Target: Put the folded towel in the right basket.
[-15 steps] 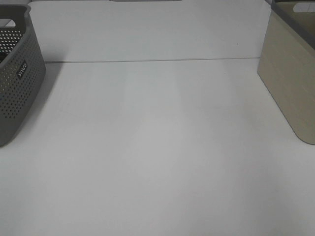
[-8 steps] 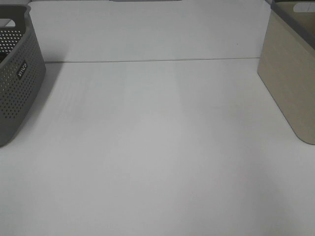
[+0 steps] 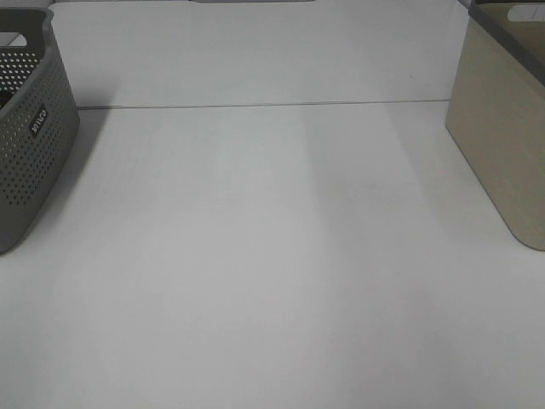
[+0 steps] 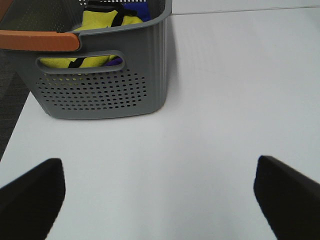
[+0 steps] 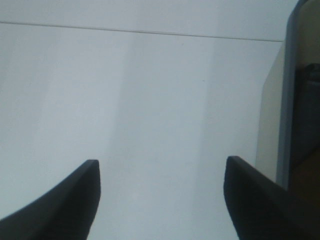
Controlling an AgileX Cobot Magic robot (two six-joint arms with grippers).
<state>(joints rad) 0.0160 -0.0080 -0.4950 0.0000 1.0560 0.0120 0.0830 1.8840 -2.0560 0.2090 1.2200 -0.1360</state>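
No folded towel lies on the white table. The right basket is beige with a grey rim and stands at the table's right edge; its wall also shows in the right wrist view. My right gripper is open and empty over bare table beside that basket. My left gripper is open and empty a short way in front of the grey perforated left basket. Yellow fabric and a bit of blue fabric lie inside it; I cannot tell whether it is the towel. Neither arm shows in the exterior high view.
The grey left basket stands at the table's left edge. An orange handle lies across its rim. A thin seam runs across the table at the back.
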